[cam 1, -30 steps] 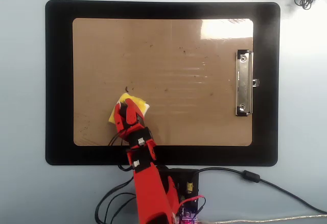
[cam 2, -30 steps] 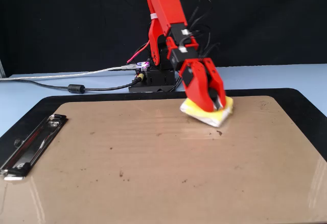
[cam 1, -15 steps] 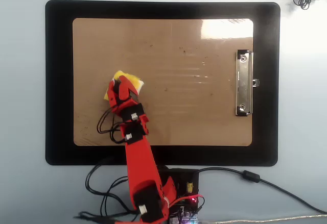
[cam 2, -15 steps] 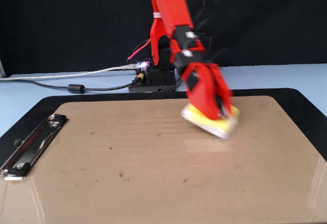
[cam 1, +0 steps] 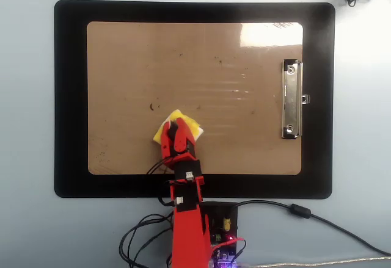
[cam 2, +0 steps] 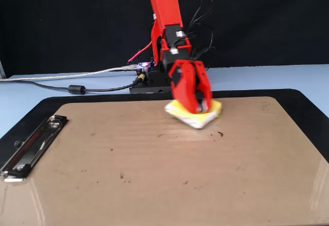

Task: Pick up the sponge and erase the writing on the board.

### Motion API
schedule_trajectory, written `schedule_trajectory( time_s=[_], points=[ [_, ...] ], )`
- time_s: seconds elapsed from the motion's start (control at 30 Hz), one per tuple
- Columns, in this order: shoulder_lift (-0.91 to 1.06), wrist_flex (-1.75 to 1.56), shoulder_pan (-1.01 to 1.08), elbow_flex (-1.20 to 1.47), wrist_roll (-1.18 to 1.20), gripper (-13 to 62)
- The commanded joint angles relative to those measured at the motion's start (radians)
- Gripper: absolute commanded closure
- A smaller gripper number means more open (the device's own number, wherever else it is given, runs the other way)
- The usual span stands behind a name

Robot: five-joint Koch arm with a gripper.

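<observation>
I am clamping my gripper (cam 2: 198, 108) on the one sponge (cam 2: 180, 110), pressing it flat on the one board (cam 1: 122, 66) beneath. The fixed view is showing both fingers straddling it; overhead, my arm (cam 1: 186, 219) is covering them. The clip (cam 1: 291, 99) is sitting well apart.

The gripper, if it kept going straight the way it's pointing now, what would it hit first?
The gripper points steeply down and is closed on the sponge, which seems pressed on the board. Going on, it would likely drive the sponge into the board.
</observation>
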Motion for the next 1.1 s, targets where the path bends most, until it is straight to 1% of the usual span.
schedule_trajectory(
  time_s=[0.0,0.1,0.2,0.23,0.27,0.33,0.37,0.43,0.47,0.53,0.6,0.67,0.73,0.8,0.9,0.93,0.97,1.0,1.07],
  points=[
    [0.048,-0.021,0.135,-0.012,0.061,57.4],
    [0.060,-0.021,0.244,-0.018,0.120,57.4],
    [0.049,-0.025,0.242,-0.021,0.114,57.4],
    [0.038,-0.026,0.209,-0.025,0.094,57.4],
    [0.023,-0.032,0.127,-0.037,0.052,57.4],
    [-0.067,-0.026,-0.147,-0.123,-0.109,57.4],
    [-0.127,-0.026,-0.222,-0.167,-0.193,57.4],
    [-0.273,-0.032,-0.235,-0.267,-0.337,57.4],
    [-0.333,-0.037,-0.221,-0.298,-0.362,57.4],
    [-0.354,-0.044,-0.114,-0.307,-0.293,57.4],
    [-0.324,-0.051,0.051,-0.282,-0.120,57.4],
    [-0.250,-0.046,0.213,-0.275,0.124,57.4],
    [-0.221,-0.044,0.321,-0.275,0.272,57.4],
    [-0.212,-0.044,0.387,-0.267,0.313,57.4],
    [-0.227,-0.052,0.387,-0.256,0.310,57.4],
    [-0.236,-0.057,0.351,-0.255,0.293,57.4],
    [-0.249,-0.064,0.259,-0.256,0.253,57.4],
    [-0.270,-0.080,0.110,-0.265,0.179,57.4],
    [-0.322,-0.100,-0.086,-0.272,0.051,57.4]
  ],
)
